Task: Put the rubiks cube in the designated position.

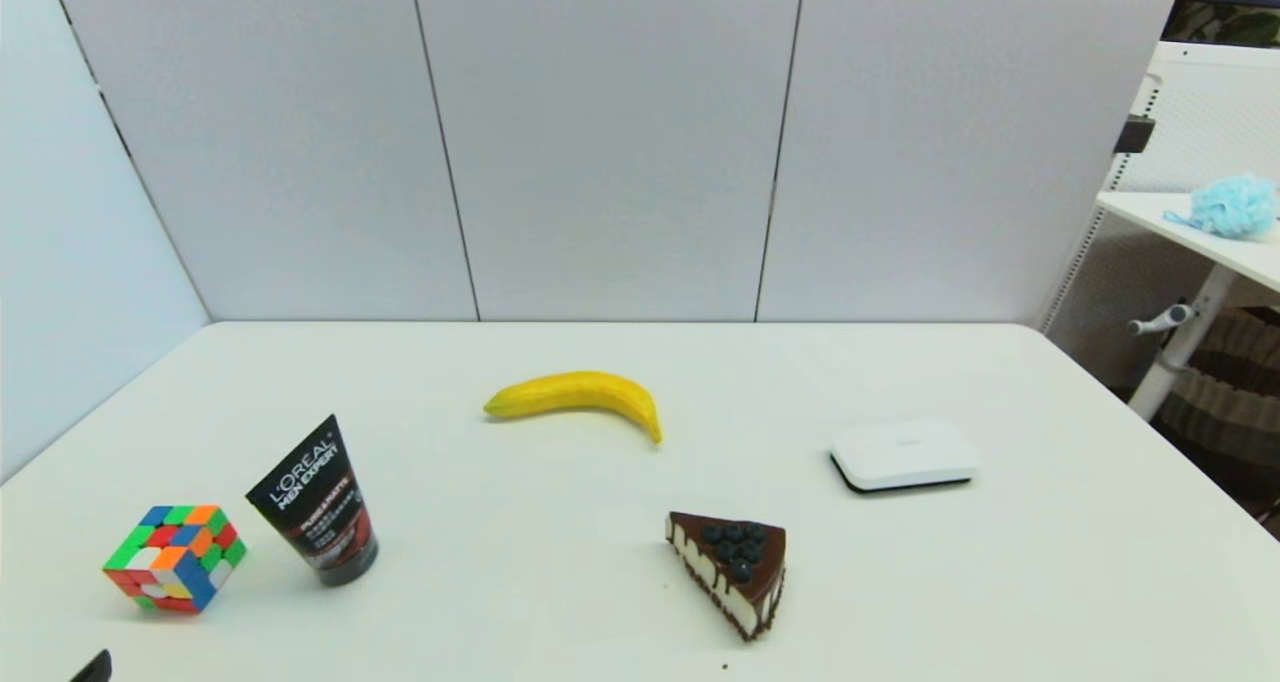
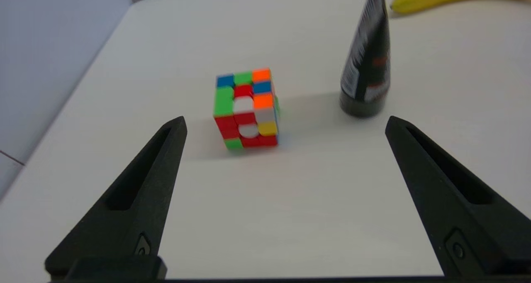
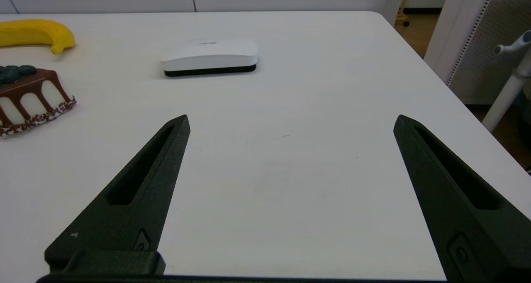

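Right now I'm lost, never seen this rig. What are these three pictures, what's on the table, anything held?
It is a two-armed robot at a white table. One picture looks down from its head; the other two look out from each wrist, past that arm's two black fingers. The left gripper is open, facing the rubiks cube, not touching it. The right gripper is open over bare table. Also lying there: a black tube, a banana, a cake slice and a white box. Nothing is held.
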### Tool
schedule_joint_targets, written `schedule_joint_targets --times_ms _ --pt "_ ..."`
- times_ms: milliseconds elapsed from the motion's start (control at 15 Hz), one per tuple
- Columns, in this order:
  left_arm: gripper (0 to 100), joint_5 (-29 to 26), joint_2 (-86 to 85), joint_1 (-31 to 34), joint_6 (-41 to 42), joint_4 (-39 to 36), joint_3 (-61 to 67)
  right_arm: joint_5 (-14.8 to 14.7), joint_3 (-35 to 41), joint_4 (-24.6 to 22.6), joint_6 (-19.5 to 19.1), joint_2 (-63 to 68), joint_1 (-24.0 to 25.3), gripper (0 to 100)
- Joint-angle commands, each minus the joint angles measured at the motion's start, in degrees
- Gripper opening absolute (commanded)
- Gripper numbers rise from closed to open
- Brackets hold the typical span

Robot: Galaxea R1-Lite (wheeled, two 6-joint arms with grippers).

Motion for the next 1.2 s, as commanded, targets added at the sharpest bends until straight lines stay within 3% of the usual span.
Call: schedule_joint_targets --times_ms 67,667,1200 --pt "100 0.03 -13.83 -4.16 -1.24 -0.21 10.48 0.0 0.01 -0.02 0.0 0.07 0.01 100" --pt "100 2.14 -20.16 -4.16 -8.36 -2.32 12.15 0.0 0.01 -0.02 0.0 0.07 0.01 100" --pt "100 2.49 -20.16 -4.16 -9.06 -2.32 12.15 0.0 0.01 -0.02 0.0 0.07 0.1 100"
